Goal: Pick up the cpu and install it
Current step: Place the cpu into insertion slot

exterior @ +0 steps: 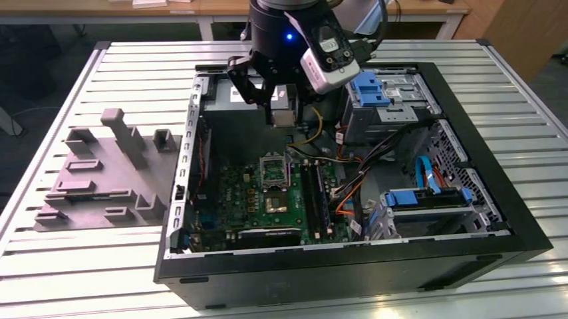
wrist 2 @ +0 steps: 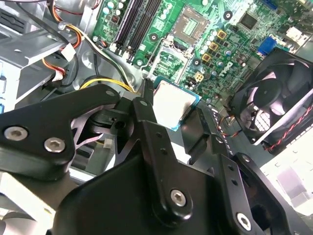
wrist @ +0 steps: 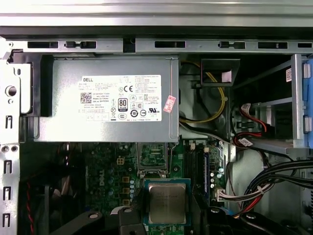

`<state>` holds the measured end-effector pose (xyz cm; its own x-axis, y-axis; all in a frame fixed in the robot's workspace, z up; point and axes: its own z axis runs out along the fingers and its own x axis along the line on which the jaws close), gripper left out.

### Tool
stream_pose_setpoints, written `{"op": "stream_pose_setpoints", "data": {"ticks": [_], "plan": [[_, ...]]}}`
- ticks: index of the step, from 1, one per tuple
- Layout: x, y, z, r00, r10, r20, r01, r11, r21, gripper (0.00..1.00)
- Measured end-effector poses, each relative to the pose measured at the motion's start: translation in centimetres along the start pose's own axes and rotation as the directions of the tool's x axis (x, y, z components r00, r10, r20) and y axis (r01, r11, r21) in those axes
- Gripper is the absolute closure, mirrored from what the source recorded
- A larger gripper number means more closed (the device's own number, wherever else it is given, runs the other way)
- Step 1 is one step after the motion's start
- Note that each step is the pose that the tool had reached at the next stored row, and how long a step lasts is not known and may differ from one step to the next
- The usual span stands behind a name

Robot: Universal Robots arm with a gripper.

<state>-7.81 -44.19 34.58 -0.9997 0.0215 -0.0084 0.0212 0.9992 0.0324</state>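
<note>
Your gripper (exterior: 282, 114) is clamped on the cpu (exterior: 284, 119), with one finger on each of two opposite edges. In both wrist views you can see the pale metal top of the chip (wrist: 167, 203) facing up between the black fingers (wrist 2: 146, 105).

The chip hangs in the air above the open computer case (exterior: 497, 199), over its far part and close to the grey power supply box (wrist: 107, 98) with the white label. It is not touching the green circuit board (exterior: 239, 199) below.

On that board you can see the metal-framed socket (exterior: 274, 173), a little nearer to the camera than the held chip in the exterior view. The second wrist view shows the socket (wrist 2: 168, 61) lying apart from the chip (wrist 2: 173, 105), with the chip well above it. A black fan (wrist 2: 274, 103) sits at the side of the board, and bundles of coloured cables (exterior: 355, 173) run through the case on the exterior view's right.

The case lies on its side on a slatted metal table (exterior: 133, 66). A grey moulded tray (exterior: 102, 173) rests on the table on the exterior view's left, just beside the case.
</note>
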Motion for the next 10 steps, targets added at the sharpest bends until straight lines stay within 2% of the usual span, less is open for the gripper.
{"op": "stream_pose_setpoints", "data": {"ticks": [10], "plan": [[0.02,-0.24,1.88,1.0000,0.000,-0.0002,0.000,1.0000,0.0000,0.53]]}}
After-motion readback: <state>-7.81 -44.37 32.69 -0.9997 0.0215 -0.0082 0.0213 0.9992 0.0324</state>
